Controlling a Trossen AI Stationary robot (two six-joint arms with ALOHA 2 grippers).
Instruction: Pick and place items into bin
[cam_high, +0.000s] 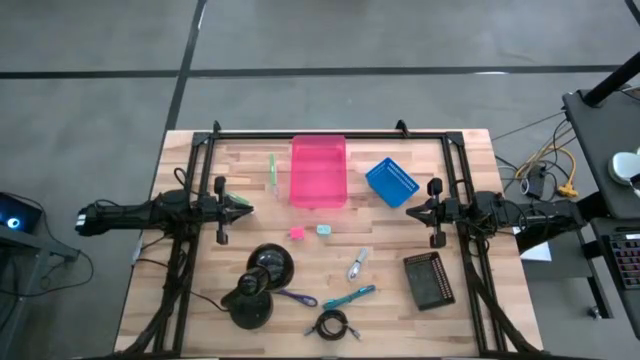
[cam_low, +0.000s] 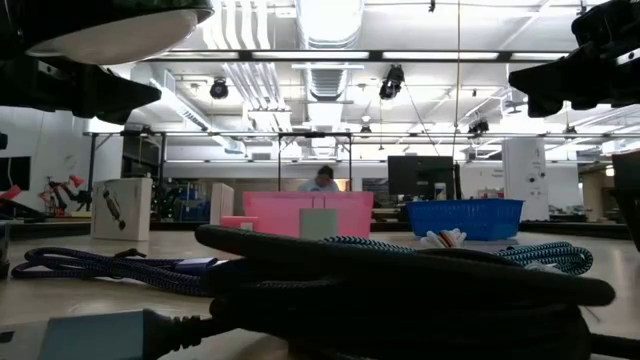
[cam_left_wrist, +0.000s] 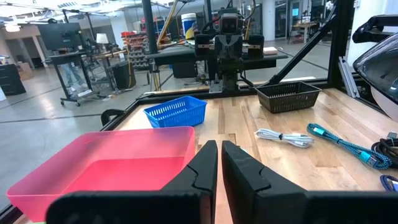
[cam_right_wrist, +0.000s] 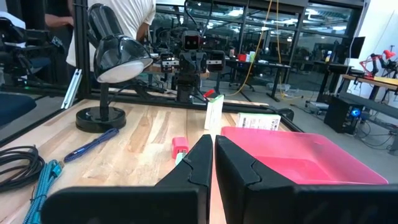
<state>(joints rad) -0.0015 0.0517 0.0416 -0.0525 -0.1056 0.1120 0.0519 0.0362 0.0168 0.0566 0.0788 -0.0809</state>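
Waiting at the table's two sides, both my pincers are empty with fingers pressed together: left pincer (cam_high: 243, 209) near the left edge, right pincer (cam_high: 413, 212) near the right, facing each other across the middle. Nothing binned yet, by the look of it.

Nearest the front edge: black coiled cable (cam_high: 333, 324), floppy, would sag, best pinched across the bundled loops. Just behind it, teal cable (cam_high: 350, 297) and purple cable (cam_high: 296, 297), slim and floppy, probably light; take each mid-bundle, across the narrow width. Purple one lies right beside the lamp base (cam_high: 251, 311), so tight clearance there. Silver metal piece (cam_high: 356, 265) further in, likely slippery, small; grip across its short side.

Mid-table: pink cube (cam_high: 296, 233) and pale teal cube (cam_high: 323, 229), close together, rigid, easy square faces. Thin green-edged box stands by the left wall of the pink bin (cam_high: 318, 171), hard to get fingers around.

Far side: pink bin looks empty; blue basket (cam_high: 391, 182) beside it to the right.
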